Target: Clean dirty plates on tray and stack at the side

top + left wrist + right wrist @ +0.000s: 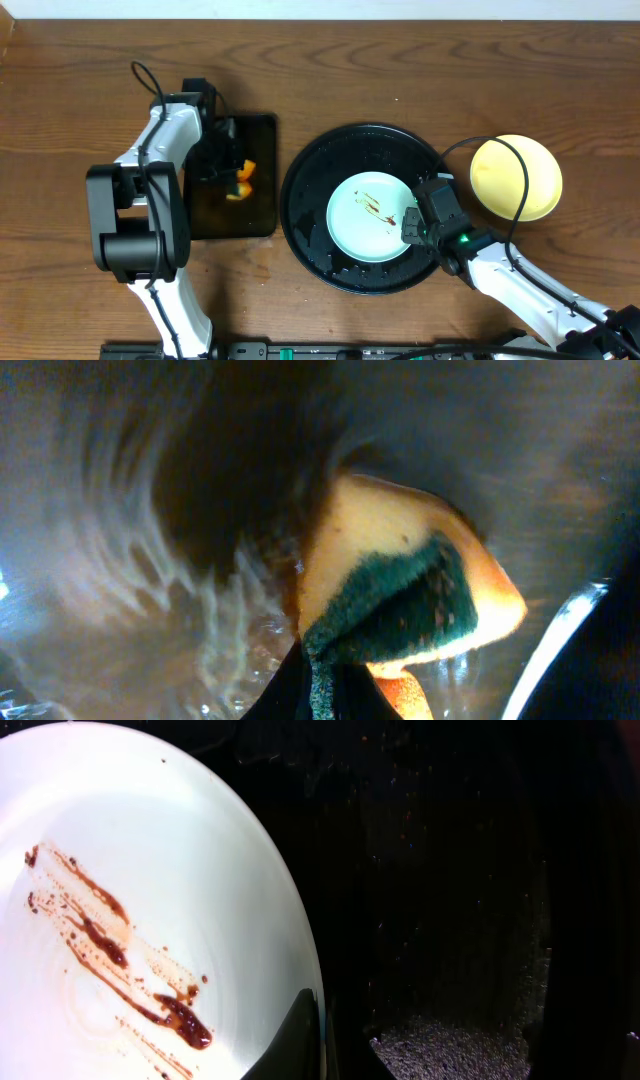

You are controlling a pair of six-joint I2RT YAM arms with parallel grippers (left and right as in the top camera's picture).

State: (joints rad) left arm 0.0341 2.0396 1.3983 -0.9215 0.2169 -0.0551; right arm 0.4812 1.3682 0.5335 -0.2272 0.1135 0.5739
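On the black round tray (300, 215): pale mint round plastic plate (350, 238), right gripper (411, 222) at its rim.
Right wrist: fingertip (300, 1042) on rim, grip can't tell.
Left wrist only: left gripper (322, 695) pinching yellow-green sponge (400, 590).

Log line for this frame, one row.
left tool: at sponge, grip unclear | right tool: at rim of streaked plate on tray, grip unclear | yellow plate: on table, off tray
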